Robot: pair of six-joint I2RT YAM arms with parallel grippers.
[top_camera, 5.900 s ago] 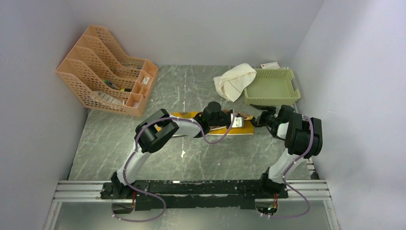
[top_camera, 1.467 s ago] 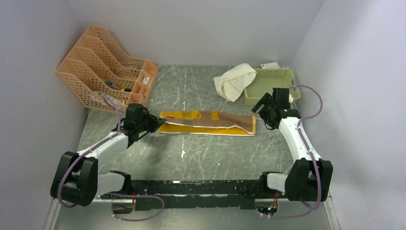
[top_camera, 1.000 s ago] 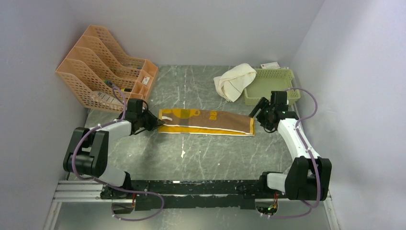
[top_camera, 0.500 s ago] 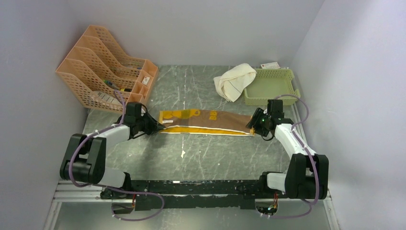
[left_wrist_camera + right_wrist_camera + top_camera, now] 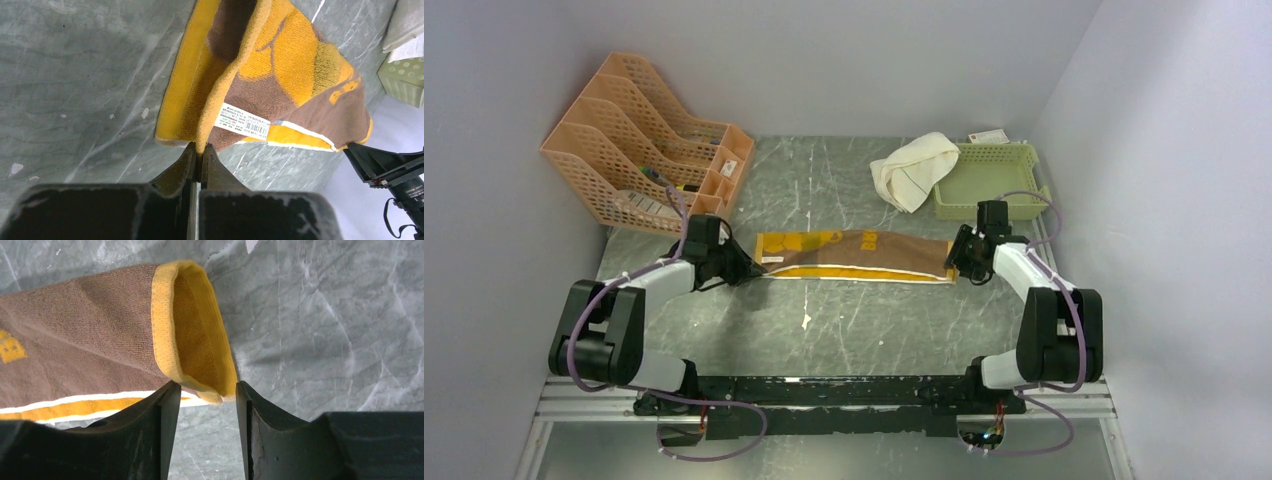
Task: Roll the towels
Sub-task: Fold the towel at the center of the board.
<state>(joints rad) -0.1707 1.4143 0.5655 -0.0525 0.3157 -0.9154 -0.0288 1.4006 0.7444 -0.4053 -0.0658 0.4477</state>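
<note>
Grey marbled bench point(image 5: 844, 320) between pale walls, seen from above, with both arms bolted to a black rail point(image 5: 824, 392) at 6 o'clock. Across the middle, the mustard-and-brown towel point(image 5: 854, 255) lies folded lengthwise, stretched from 9 o'clock to 3 o'clock. At its 9 o'clock end the left hand point(image 5: 198, 147) is pressed together on the yellow hem, lifting that corner off the stone so that a white barcode label point(image 5: 242, 121) shows. At the 3 o'clock end the right hand point(image 5: 207, 387) stands spread, one finger on either side of the looped yellow-edged fold. Farther back, at 1 o'clock, the cream-white towel point(image 5: 914, 168) sits bunched against the left rim of a green basket point(image 5: 989, 210). An orange file rack point(image 5: 639, 150) holding small items fills the 10 o'clock corner.
</note>
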